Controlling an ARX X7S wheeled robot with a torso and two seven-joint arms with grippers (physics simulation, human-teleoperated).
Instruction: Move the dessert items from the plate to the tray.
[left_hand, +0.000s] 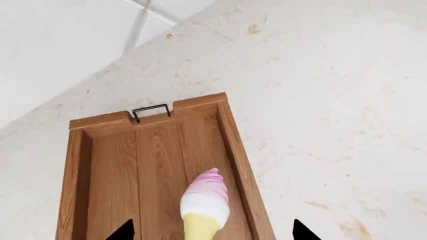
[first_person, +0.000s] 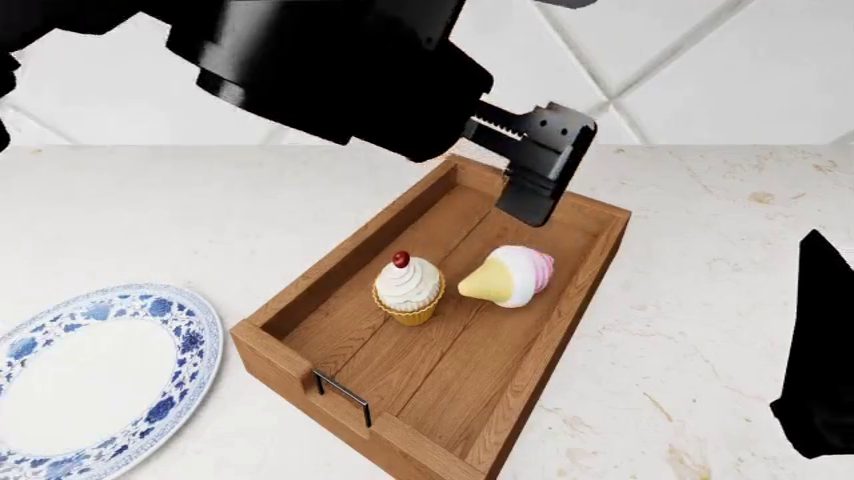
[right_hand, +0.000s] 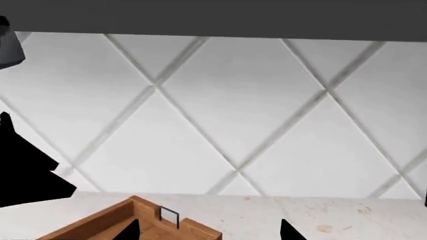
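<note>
The brown wooden tray lies on the marble counter. Both dessert items are inside it. The cupcake, with white frosting and a cherry, stands upright. Beside it the pink-and-white ice cream lies on its side in its pale yellow cone. My left gripper hovers open above the tray's far end. In the left wrist view its fingertips stand wide apart, with the ice cream lying free below on the tray. The blue-patterned plate at the lower left holds nothing. My right gripper is open and empty.
The right arm is a dark shape at the head view's right edge, over the counter beside the tray. A white diamond-tiled wall stands behind the counter. A wire handle sits on the tray's near end. The right wrist view catches a tray corner.
</note>
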